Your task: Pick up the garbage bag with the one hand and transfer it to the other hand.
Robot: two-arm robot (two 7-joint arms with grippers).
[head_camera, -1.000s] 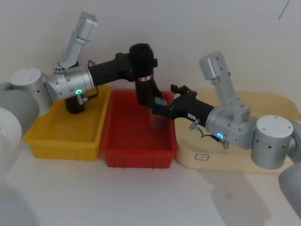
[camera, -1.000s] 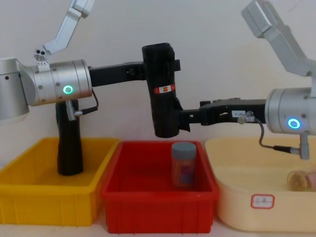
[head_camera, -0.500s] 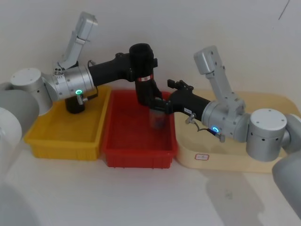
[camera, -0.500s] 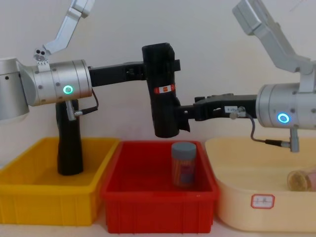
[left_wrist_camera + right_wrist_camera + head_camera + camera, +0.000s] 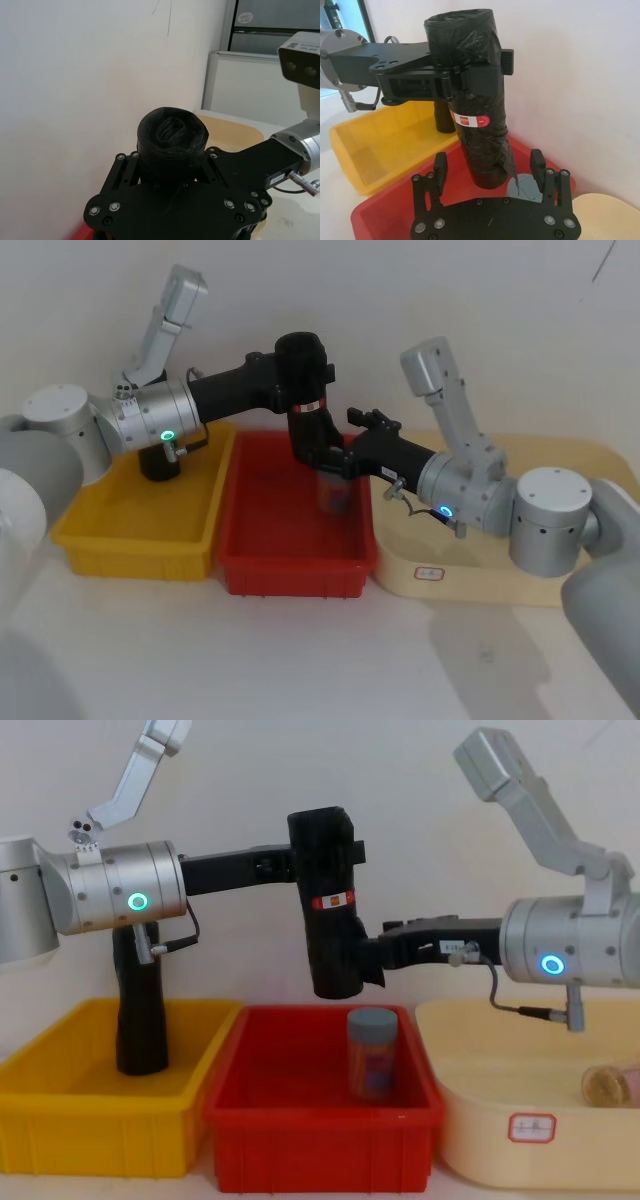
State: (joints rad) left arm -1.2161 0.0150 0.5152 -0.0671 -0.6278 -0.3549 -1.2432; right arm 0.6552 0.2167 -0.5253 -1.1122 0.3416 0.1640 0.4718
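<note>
The garbage bag hangs upright in the air over the rear of the red bin, pinched near its top by the left gripper. Its lower end clears the bin's rim, just above a grey-capped jar standing inside. The right gripper has its fingers spread, one on either side of that lower end. The roll is thick, black and crinkled, with a red-and-white label band at mid-height.

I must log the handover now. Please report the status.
Left gripper shut on garbage bag, upright over red bin. Right gripper open, fingers flanking its lower end. Jar stands below, apart.
</note>
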